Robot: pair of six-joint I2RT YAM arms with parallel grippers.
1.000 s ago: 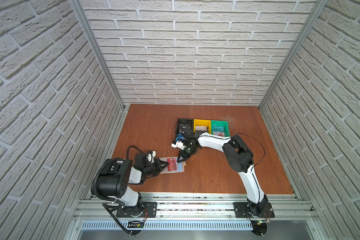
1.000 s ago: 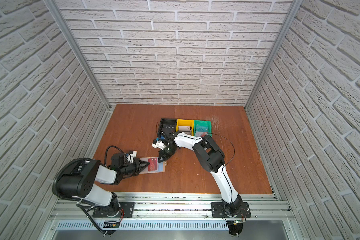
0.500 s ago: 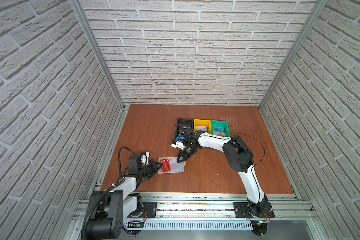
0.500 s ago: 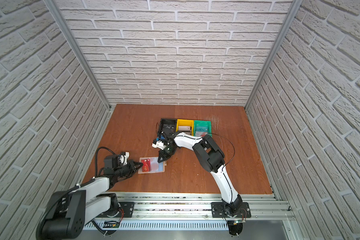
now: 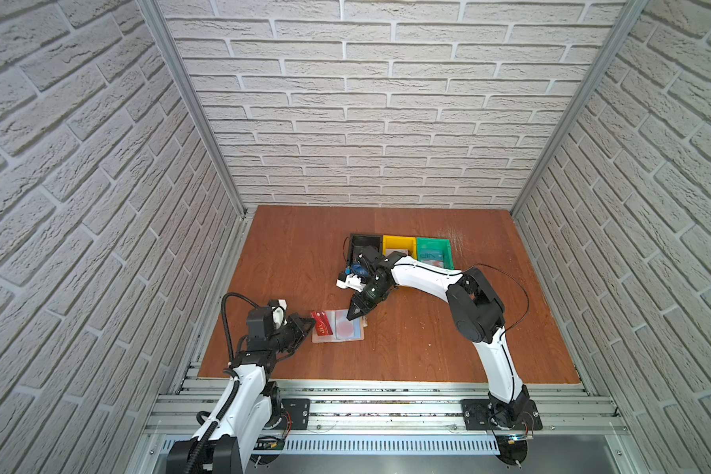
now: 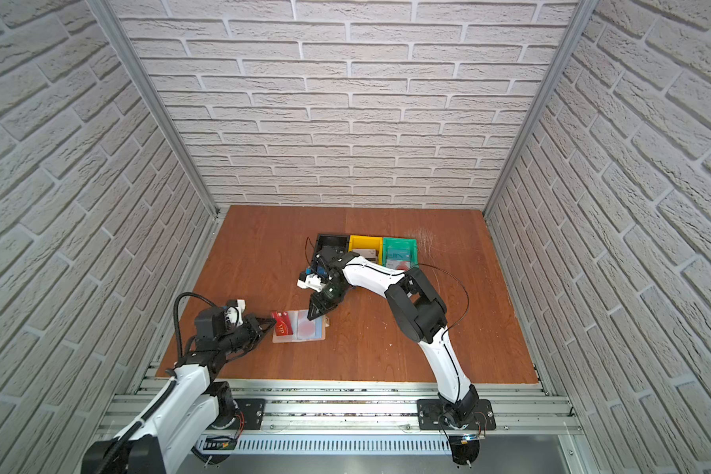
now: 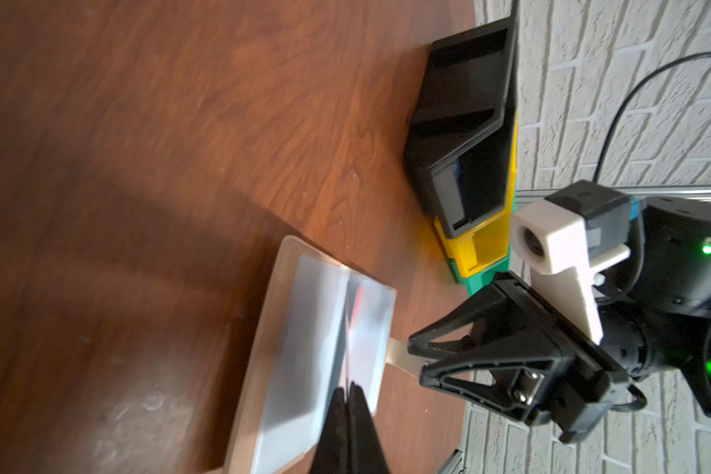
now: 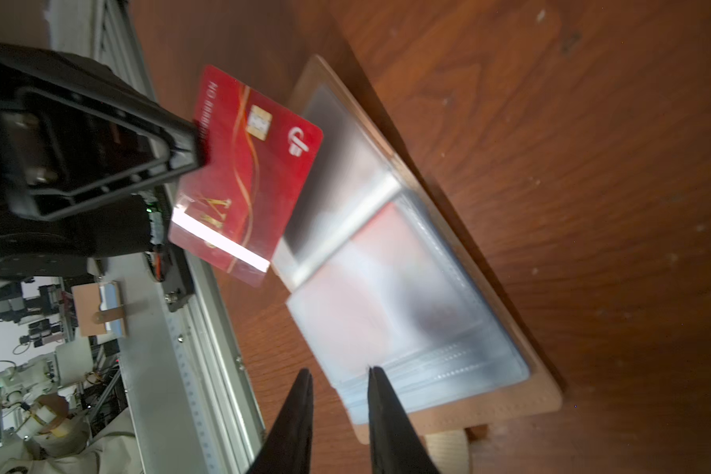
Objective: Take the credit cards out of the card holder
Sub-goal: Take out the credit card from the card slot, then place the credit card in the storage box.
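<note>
Your left gripper (image 8: 196, 149) pinches a glossy red VIP card (image 8: 247, 172); your right gripper (image 8: 339, 375) stands slightly parted at the open tan card holder (image 8: 544, 396).

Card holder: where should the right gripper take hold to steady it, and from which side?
Take the tan cover edge beside the snap tab, on the right arm's side. The card holder lies open and flat, so only its rim and that protruding tab offer purchase. The right gripper, jaws slightly apart, hangs at that edge; coming in low there should leave the sleeves clear.
</note>
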